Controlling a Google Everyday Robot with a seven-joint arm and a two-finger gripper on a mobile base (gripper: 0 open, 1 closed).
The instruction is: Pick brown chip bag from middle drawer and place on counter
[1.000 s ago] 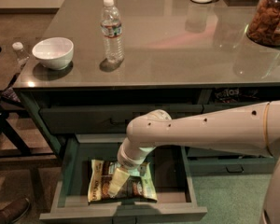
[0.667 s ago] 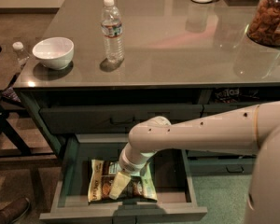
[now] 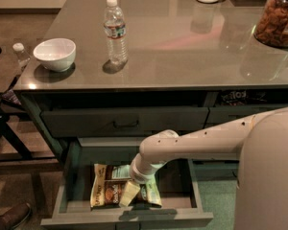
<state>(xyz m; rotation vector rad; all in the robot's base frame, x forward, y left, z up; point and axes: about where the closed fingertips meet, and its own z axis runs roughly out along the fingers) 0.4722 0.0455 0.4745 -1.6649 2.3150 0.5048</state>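
Open just above the brown chip bag (image 3: 104, 192), the pincer (image 3: 128, 193) sits low in the centre of the frame, inside the open middle drawer (image 3: 173, 220). It has not yet closed on the bag. Compared with a second ago it has sunk a little further and drifted slightly toward the drawer's front edge. The pale arm (image 3: 197, 140) behind it has dropped too, so its rounded elbow now hangs lower under the bench (image 3: 182, 56). The bag itself has not moved: it lies flat on the drawer floor, left of centre, its cream and green edges spread as before. I judge the grasp to be close but not yet made, with no lift begun. Further out nothing has shifted. The white bowl (image 3: 54, 54) and the water bottle (image 3: 115, 30) stand on the left part of the bench. The jar of brown snacks (image 3: 277, 18) stands at the upper right, leaving bare surface between them for the bag.
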